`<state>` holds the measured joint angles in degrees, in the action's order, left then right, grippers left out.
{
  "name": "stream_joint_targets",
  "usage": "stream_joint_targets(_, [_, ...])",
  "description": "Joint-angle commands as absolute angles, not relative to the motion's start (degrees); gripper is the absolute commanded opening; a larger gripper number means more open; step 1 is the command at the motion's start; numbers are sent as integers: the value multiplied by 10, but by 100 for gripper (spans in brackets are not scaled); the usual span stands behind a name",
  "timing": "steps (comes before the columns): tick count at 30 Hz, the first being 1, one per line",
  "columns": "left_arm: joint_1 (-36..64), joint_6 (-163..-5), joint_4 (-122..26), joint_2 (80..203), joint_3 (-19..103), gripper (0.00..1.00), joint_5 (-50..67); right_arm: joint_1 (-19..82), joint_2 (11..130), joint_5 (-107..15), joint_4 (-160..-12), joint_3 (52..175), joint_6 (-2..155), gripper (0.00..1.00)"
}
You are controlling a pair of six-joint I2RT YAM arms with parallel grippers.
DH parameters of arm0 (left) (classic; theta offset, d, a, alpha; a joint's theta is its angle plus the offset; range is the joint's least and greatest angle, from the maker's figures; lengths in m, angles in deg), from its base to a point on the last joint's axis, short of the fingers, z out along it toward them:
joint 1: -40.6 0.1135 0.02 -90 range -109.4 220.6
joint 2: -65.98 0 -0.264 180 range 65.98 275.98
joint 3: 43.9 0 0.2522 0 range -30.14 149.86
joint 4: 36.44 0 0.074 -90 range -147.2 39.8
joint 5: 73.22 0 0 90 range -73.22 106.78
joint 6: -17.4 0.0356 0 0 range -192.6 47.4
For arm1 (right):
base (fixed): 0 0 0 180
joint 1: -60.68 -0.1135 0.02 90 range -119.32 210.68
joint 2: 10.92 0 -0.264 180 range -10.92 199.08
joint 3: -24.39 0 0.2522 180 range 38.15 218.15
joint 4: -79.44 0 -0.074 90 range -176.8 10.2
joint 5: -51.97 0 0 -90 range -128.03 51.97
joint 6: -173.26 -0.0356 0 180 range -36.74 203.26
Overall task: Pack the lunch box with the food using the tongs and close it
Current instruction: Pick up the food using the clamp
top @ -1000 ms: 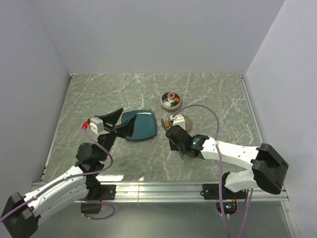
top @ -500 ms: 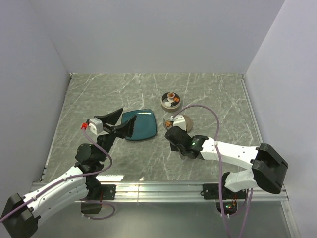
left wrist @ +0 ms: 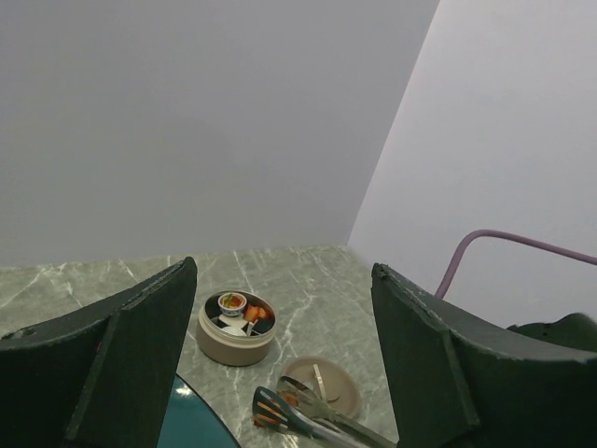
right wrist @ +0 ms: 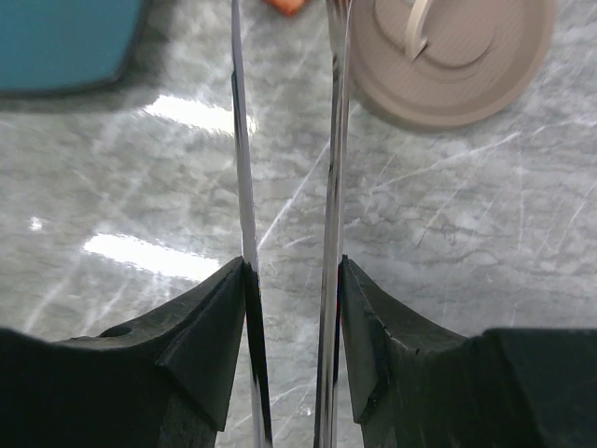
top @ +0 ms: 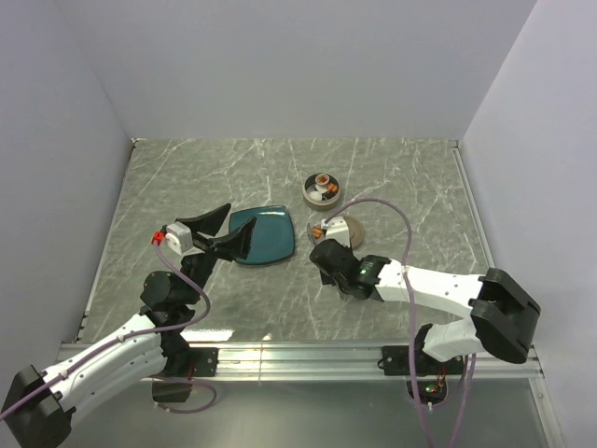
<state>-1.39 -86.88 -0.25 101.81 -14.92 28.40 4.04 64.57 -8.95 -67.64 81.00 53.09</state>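
Observation:
The round lunch box (top: pixel 322 190) stands open at mid-table, with white and orange food (left wrist: pixel 233 304) inside it. Its tan lid (top: pixel 344 230) lies flat on the table just nearer. My right gripper (top: pixel 328 256) is shut on the grey tongs (right wrist: pixel 333 168), squeezing their two arms, which still stand apart. The tong tips (left wrist: pixel 284 409) reach the left edge of the lid, where an orange-red piece (right wrist: pixel 284 5) lies on the table. My left gripper (top: pixel 224 233) hovers open and empty over the left side of the teal plate (top: pixel 268 235).
The teal plate (right wrist: pixel 61 37) lies left of the tongs and shows nothing on it. White walls close in the marble table (top: pixel 187 177) at the back and on both sides. A purple cable (top: pixel 382 203) arcs over the right arm.
Hardly anything: my right gripper with the tongs has crept slightly left, and the left arm has barely shifted.

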Motion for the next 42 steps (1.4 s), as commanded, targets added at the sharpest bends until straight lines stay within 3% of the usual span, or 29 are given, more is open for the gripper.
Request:
stream_joint_targets(1, [-11, -869, 6, 1012, -145, 82, 276, 36, 675, -83, -688, 831, 535, 50])
stream_joint_targets(19, [-11, -867, 5, 1005, -149, 82, 283, 32, 750, -84, -658, 874, 535, 50])
stream_joint_targets(27, [-11, -867, 8, 996, -153, 82, 287, 29, 750, -75, -639, 882, 527, 31])
stream_joint_targets(42, [-10, -866, 7, 991, -155, 82, 291, 29, 715, -18, -615, 955, 554, 29])
